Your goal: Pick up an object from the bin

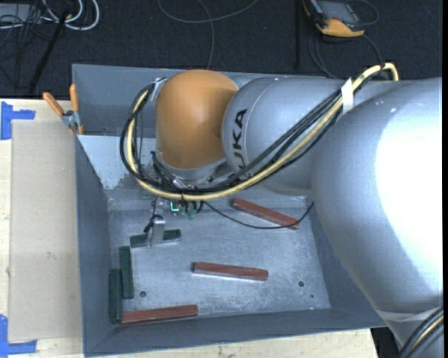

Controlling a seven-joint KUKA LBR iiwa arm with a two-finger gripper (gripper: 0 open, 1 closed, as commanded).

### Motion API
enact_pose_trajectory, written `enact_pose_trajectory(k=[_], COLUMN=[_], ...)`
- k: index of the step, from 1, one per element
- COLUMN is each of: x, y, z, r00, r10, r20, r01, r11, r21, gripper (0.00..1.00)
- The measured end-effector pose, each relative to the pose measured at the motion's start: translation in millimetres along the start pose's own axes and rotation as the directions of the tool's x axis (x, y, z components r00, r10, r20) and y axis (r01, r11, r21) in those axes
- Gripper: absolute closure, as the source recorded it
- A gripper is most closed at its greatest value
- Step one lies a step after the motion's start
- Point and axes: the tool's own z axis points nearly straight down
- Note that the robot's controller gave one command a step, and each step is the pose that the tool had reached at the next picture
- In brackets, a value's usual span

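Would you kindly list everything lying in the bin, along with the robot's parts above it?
brown bars: three, reddish-brown; one mid-floor, one at the floor's far right, one along the near wall
green bars: two, dark green, along the left wall
green piece: one, dark green, small, at the gripper's tip
bin: one, grey
arm: one, silver with orange cover, from the right
gripper: one, over the floor's left part

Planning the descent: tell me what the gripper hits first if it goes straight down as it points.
Most likely the short dark green block lying just under the gripper, left of centre on the bin floor. The gap between them is unclear from this angle; they may already touch.
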Motion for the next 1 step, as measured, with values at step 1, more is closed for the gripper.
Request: enact_pose_trajectory(k=[1], x=[10.0], y=[-21.1], z=[70.1], r00=[1.0], r10=[0.015], r20=[0.0], r01=[-0.015], r11=[1.0], r21=[0.001], gripper=[0.0])
